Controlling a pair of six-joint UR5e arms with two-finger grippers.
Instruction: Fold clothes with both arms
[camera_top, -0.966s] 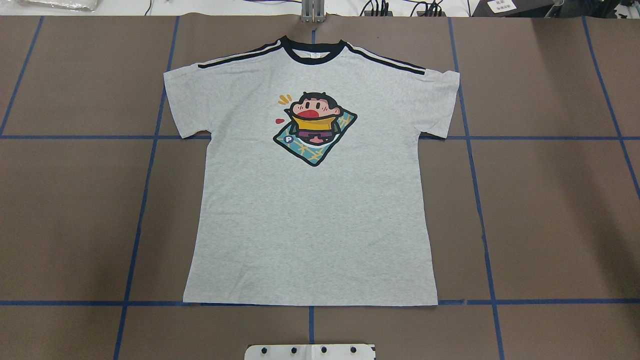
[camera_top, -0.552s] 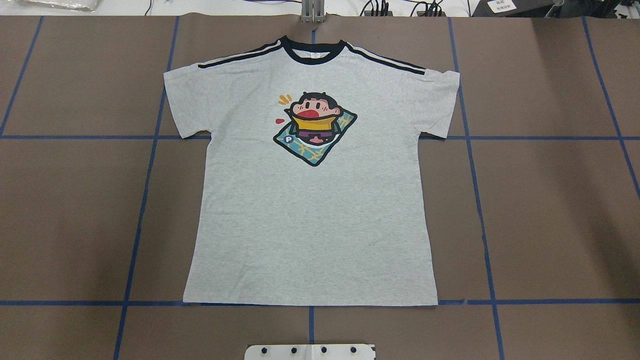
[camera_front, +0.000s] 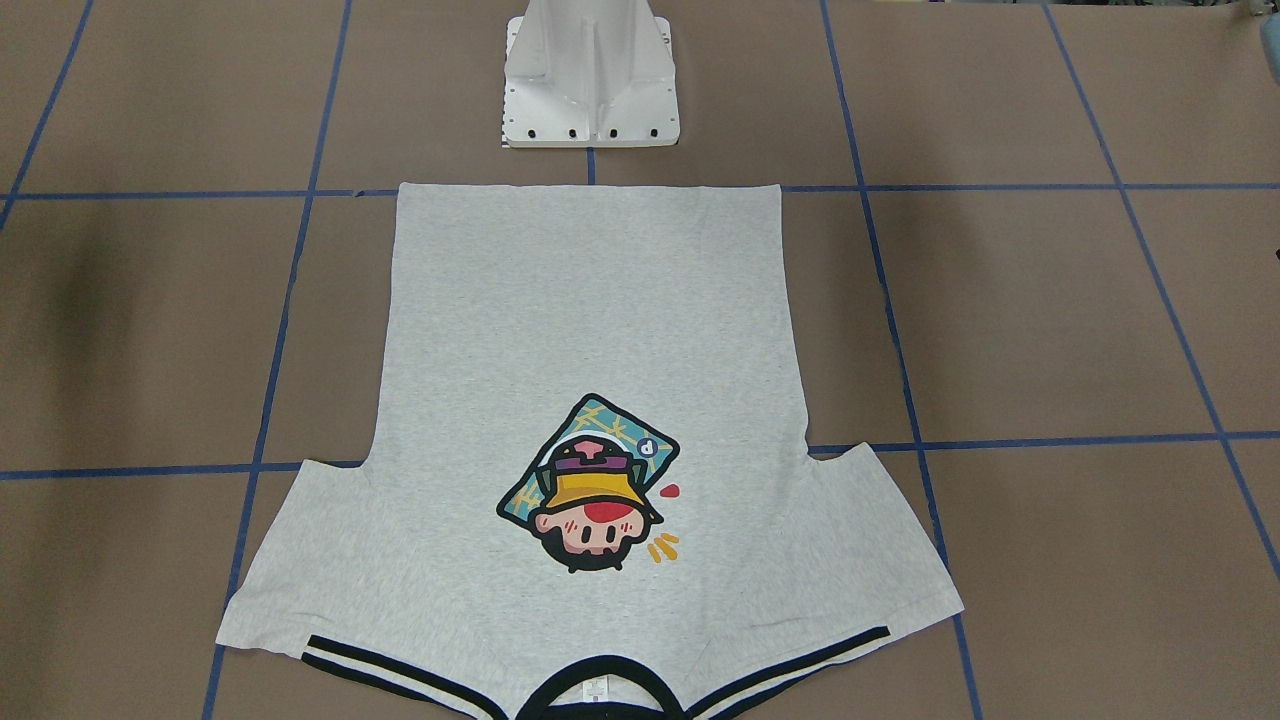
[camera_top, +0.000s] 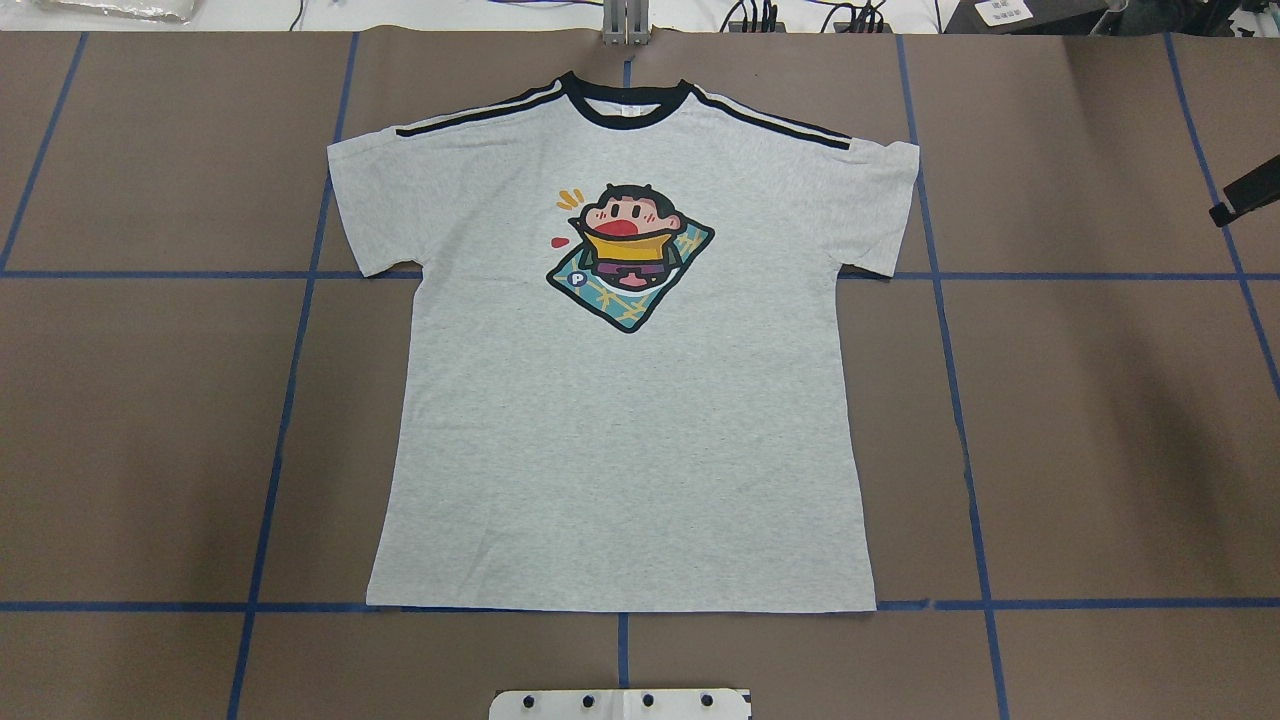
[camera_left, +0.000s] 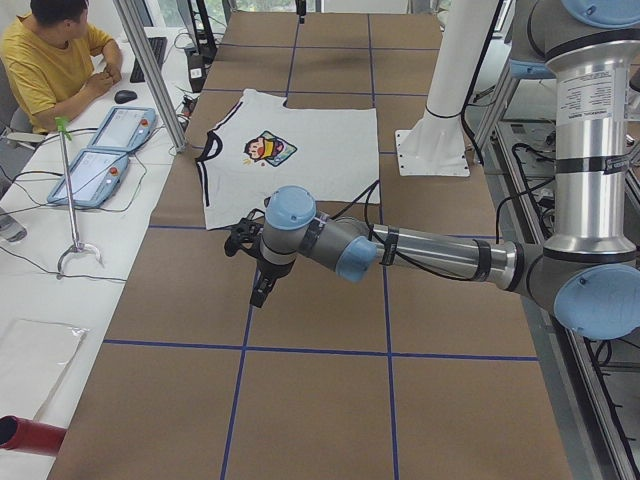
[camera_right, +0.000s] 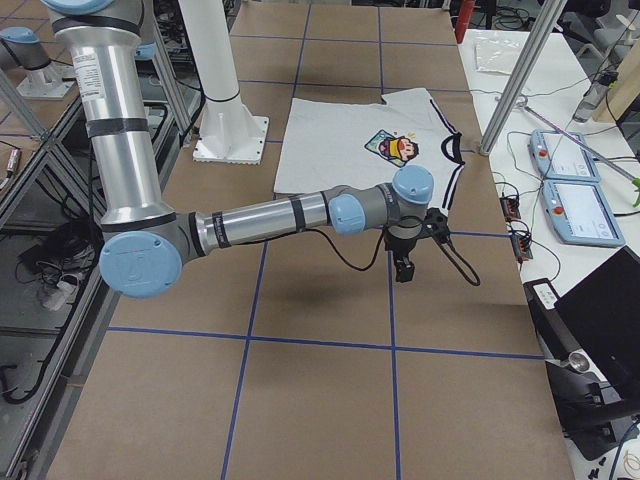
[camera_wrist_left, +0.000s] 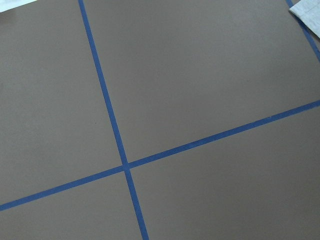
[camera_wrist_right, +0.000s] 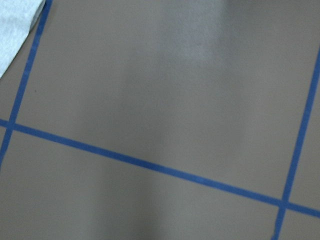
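Grey T-shirt flat on brown table, blue tape grid

Grey T-shirt flat, print-side up

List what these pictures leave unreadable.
- Right gripper: overhead, the right edge leaves only a black tip.
- T-shirt collar: cropped by the front-facing view's bottom edge.
- Collar label: too small overhead.
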